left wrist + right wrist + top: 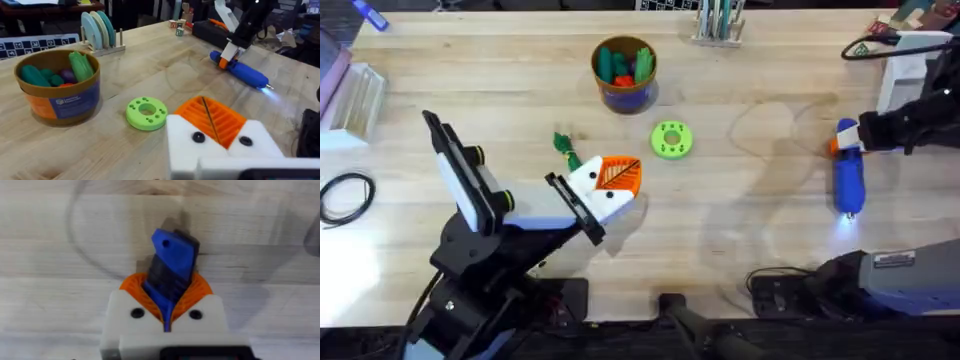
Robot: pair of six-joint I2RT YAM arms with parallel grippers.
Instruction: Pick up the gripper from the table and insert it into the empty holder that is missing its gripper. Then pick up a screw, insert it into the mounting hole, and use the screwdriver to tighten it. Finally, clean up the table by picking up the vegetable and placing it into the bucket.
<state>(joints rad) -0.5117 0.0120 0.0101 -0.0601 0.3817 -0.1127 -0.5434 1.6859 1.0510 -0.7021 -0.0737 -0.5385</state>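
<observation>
Spanning every view, the wooden table (pixel 740 260) carries everything. The left gripper (pixel 610 185) sits low near the table's middle, its white fingers with orange pads pressed together on nothing. The right gripper (pixel 847 140) clamps the blue screwdriver (pixel 848 180) at the right side, its tip lit. The bucket (pixel 624 70) stands farther back, toy pieces inside. A green disc (pixel 671 140) lies just right of the left gripper. The vegetable (pixel 566 147) lies just beside those fingers.
</observation>
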